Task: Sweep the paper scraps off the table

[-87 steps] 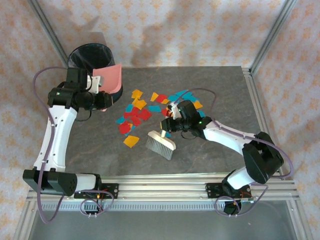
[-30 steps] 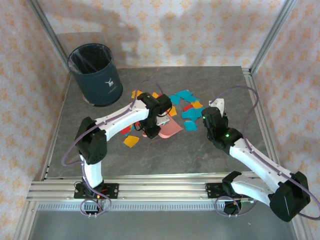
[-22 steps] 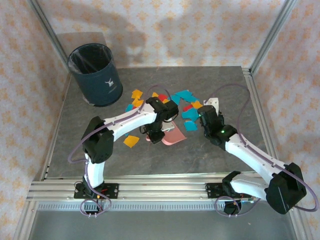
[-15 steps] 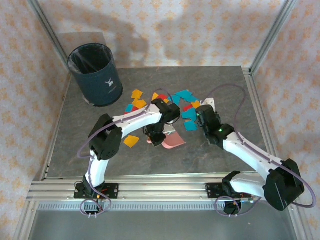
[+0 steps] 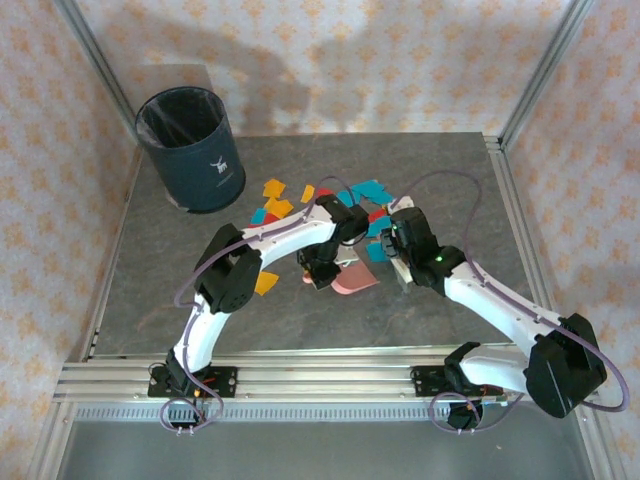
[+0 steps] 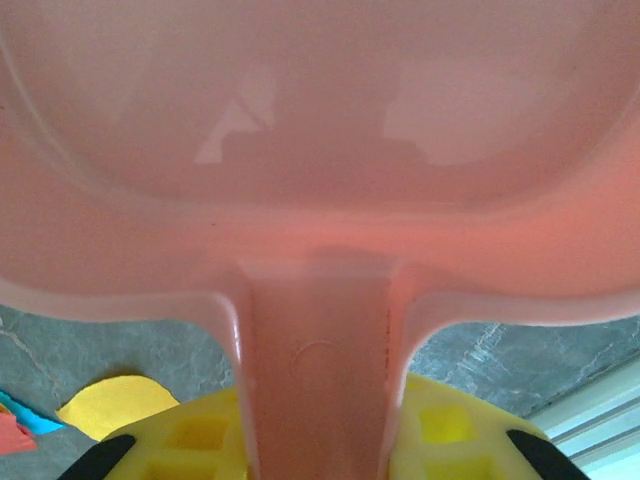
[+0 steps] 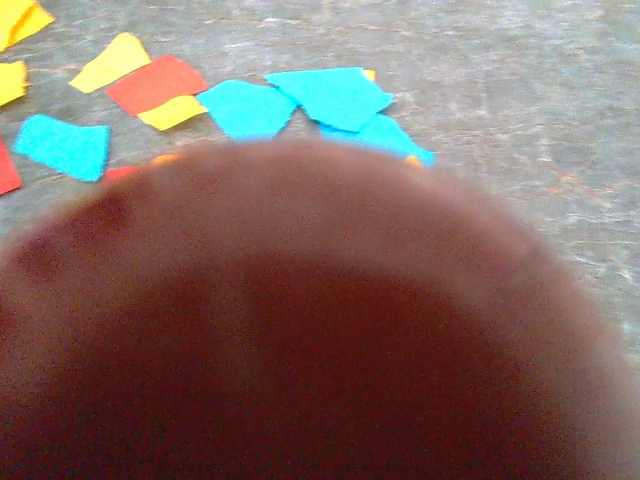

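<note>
Paper scraps (image 5: pixel 272 187) beside pink dustpan (image 5: pixel 354 281)

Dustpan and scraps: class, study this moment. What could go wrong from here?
1. The left gripper clamps the dustpan by its handle beside the right gripper; the arms could bump.
2. An orange scrap lies on the pan's handle side and more scraps sit nearer the bin, so a sweep may miss them.
3. The bin stands at the far corner; a loaded pan could spill on the way.

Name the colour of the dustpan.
The dustpan is pale pink, clearest in the left wrist view.
</note>
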Controlling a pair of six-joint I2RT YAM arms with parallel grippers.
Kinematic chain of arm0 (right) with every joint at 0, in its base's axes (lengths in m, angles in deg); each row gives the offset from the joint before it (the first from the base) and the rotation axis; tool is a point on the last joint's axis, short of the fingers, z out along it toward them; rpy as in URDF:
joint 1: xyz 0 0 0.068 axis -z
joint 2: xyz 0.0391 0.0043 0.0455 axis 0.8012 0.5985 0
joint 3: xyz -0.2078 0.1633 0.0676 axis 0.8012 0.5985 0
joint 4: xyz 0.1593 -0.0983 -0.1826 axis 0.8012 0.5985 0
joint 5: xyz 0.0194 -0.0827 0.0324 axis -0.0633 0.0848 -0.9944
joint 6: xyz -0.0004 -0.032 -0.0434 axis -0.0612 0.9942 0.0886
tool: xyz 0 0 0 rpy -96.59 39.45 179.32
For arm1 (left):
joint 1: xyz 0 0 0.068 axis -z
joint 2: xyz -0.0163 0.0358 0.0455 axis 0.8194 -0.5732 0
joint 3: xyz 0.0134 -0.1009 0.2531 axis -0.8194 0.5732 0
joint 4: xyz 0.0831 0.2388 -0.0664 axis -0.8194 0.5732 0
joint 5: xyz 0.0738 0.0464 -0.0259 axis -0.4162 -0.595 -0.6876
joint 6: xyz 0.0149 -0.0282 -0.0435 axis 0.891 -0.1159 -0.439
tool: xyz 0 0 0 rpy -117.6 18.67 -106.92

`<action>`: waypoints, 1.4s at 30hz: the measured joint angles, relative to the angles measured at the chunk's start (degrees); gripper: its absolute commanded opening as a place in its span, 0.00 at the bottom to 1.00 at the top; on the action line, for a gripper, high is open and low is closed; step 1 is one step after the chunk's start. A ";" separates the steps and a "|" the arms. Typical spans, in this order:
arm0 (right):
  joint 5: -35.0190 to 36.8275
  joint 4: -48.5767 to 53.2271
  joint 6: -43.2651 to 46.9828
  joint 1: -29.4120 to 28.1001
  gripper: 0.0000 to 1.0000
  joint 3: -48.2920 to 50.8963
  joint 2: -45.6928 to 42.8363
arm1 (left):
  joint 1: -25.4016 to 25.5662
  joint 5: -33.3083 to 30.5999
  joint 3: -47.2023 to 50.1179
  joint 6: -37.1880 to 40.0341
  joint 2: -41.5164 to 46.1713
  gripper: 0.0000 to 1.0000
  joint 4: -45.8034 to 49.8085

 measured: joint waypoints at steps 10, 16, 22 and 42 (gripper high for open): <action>-10.34 1.44 1.60 0.00 0.00 -0.15 -3.76 | 0.00 -0.68 -3.56 -0.11 -2.23 0.00 0.46; -9.11 4.17 1.88 0.00 0.00 -0.70 -5.75 | -0.28 -1.29 -3.56 -0.57 -2.25 0.00 0.37; -1.68 4.55 0.98 0.00 0.00 -0.68 -9.60 | -1.51 -2.51 -3.19 -1.97 -2.25 0.00 -0.39; 19.19 -7.50 0.09 10.84 0.00 -0.66 0.74 | -1.84 -3.02 -2.21 -2.97 -2.25 0.00 -1.14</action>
